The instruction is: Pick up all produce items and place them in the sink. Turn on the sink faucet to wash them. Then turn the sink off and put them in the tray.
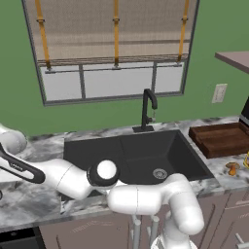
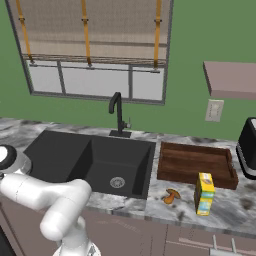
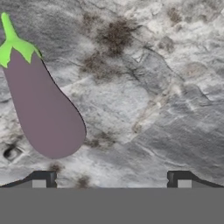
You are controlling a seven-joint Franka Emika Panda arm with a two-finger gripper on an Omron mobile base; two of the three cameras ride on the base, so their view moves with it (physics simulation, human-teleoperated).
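Observation:
A dull purple eggplant [image 3: 41,105] with a green stem lies on the marble counter [image 3: 153,100], at the left of the hand view. My gripper [image 3: 111,180] hovers open over the bare counter just right of it, with nothing between the fingertips [image 3: 43,179]. A small orange piece of produce [image 1: 232,168] [image 2: 171,196] sits on the counter in front of the wooden tray [image 1: 219,138] [image 2: 195,162]. The black sink [image 1: 141,151] [image 2: 65,155] holds nothing, and its faucet [image 1: 147,109] [image 2: 118,114] stands behind it with no water running.
A yellow carton [image 2: 204,193] stands upright in front of the tray's right end. A dark appliance [image 2: 248,148] sits at the counter's far right. My arm stretches left across the counter in front of the sink.

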